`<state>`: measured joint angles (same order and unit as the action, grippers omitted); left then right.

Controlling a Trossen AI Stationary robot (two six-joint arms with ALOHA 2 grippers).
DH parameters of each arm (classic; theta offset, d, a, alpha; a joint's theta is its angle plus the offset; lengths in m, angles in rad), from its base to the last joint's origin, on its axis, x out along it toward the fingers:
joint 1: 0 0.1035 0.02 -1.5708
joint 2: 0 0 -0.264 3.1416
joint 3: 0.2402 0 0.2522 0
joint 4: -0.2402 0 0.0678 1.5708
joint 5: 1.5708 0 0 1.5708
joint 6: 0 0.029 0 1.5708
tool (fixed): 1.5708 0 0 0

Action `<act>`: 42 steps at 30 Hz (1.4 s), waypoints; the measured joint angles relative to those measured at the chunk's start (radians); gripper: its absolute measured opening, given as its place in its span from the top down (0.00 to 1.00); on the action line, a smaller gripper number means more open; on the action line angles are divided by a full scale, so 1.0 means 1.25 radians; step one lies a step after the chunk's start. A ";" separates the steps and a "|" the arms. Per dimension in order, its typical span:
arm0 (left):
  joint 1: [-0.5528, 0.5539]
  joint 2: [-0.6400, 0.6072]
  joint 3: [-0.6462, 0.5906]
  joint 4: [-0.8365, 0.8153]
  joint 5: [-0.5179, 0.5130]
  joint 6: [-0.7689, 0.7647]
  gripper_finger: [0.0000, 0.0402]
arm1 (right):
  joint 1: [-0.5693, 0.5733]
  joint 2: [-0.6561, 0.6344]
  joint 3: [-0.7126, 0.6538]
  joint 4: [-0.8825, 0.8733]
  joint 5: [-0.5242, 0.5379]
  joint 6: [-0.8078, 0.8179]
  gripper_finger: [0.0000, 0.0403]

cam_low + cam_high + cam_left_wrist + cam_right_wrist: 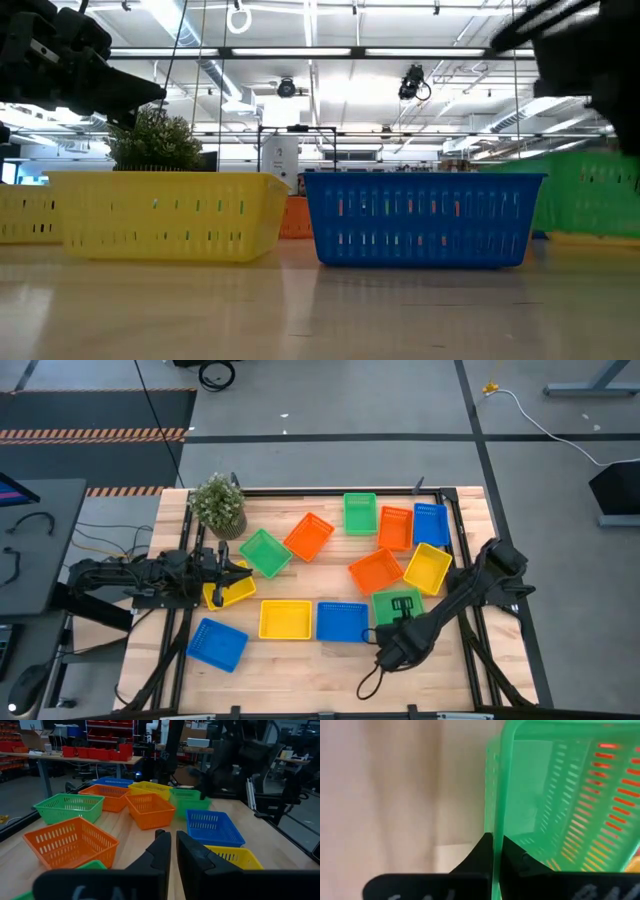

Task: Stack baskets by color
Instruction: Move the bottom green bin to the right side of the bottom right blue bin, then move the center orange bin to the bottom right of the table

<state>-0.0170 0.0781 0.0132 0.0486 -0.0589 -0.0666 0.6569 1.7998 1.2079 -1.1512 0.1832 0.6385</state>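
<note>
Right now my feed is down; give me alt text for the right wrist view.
The right gripper is shut on the rim of a green basket, its mesh wall filling most of the picture. Orange shows through the slots of that wall, and bare wooden table lies beside the basket.

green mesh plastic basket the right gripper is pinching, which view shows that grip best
The right wrist view: the right gripper closes on the green mesh plastic basket by its rim. The high view shows it partly under the arm, the low view one side, the left wrist view distantly.
</note>
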 joint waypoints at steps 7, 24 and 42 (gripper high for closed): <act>0.000 0.000 0.000 0.000 0.000 0.000 0.93 | 0.023 -0.025 0.000 0.098 -0.063 0.128 0.98; 0.000 0.000 0.000 0.000 0.000 0.000 0.94 | 0.034 -0.001 0.000 0.102 -0.037 0.120 0.85; 0.000 0.000 0.000 0.000 0.000 0.000 0.93 | 0.036 -0.030 0.000 0.118 -0.002 0.158 0.73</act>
<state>-0.0172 0.0784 0.0132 0.0486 -0.0588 -0.0666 0.7017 1.7621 1.2079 -1.0035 0.1802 0.8358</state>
